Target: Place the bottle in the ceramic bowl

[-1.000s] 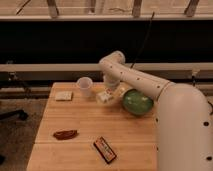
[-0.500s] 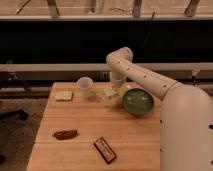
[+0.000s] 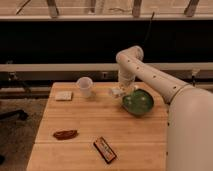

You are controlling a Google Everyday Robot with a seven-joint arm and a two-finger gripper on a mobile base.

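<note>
The gripper (image 3: 123, 90), just right of the frame's centre, is clamped on the bottle (image 3: 116, 92), holding it beside the upper-left rim of the ceramic bowl (image 3: 138, 104). The wooden table (image 3: 90, 120) carries one bowl, one white cup (image 3: 84, 86) left of the bottle, one dark packet (image 3: 105, 149) at lower centre, one tan square (image 3: 63, 95) and one brown object (image 3: 65, 134) at left.

One high camera — beside the arm (image 3: 150, 75), facing fingers (image 3: 122, 89) over the table (image 3: 85, 125)

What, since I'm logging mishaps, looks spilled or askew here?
Nothing stands out. The gripper holds the bottle beside the ceramic bowl, near its rim. The white cup stands upright, and nothing is spilled.
</note>
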